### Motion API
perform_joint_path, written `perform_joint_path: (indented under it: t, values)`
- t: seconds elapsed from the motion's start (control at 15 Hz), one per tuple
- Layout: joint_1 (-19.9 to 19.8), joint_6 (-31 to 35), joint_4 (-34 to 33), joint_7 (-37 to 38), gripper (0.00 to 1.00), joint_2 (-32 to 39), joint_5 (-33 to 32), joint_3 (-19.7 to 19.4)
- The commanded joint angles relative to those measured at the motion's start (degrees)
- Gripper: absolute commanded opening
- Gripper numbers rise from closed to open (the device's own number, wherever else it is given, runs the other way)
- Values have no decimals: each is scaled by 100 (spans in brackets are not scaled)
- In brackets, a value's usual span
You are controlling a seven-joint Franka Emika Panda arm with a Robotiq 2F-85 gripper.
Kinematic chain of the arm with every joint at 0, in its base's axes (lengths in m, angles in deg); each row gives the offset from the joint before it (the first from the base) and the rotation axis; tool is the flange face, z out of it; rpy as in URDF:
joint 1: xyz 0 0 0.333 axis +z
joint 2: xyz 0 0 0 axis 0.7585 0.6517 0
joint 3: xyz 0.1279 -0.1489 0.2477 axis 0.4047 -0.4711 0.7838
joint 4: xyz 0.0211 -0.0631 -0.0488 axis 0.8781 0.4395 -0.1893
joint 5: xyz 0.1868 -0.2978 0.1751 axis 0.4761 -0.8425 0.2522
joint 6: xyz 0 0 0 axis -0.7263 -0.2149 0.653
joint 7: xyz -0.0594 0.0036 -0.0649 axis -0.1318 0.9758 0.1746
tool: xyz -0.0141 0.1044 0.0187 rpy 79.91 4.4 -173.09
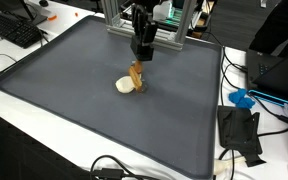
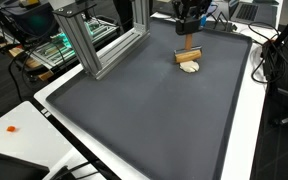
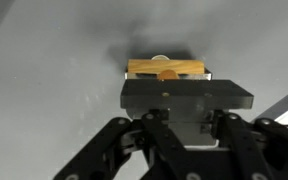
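My gripper hangs over the far middle of a dark grey mat and is shut on a small wooden roller, which it holds upright by its top end. The roller's lower end is right beside a small round white object that lies on the mat; I cannot tell whether they touch. In an exterior view the gripper has the roller just above the white object. In the wrist view the roller shows beyond the gripper body, with a sliver of the white object behind it.
An aluminium frame stands at the mat's edge near the arm's base. A keyboard lies beyond one corner. Black parts and a blue piece sit beside the mat, with cables along its near edge.
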Motion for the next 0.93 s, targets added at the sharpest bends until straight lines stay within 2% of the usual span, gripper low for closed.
perform_joint_path:
  t: [0.0, 0.2, 0.47, 0.87]
  values:
    - [36, -104, -58, -369, 22, 226, 307, 120]
    - [112, -54, -114, 228, 22, 240, -67, -39]
    - [92, 50, -212, 857, 22, 266, -250, -186]
    - [176, -40, -496, 1912, 22, 514, -1087, -410]
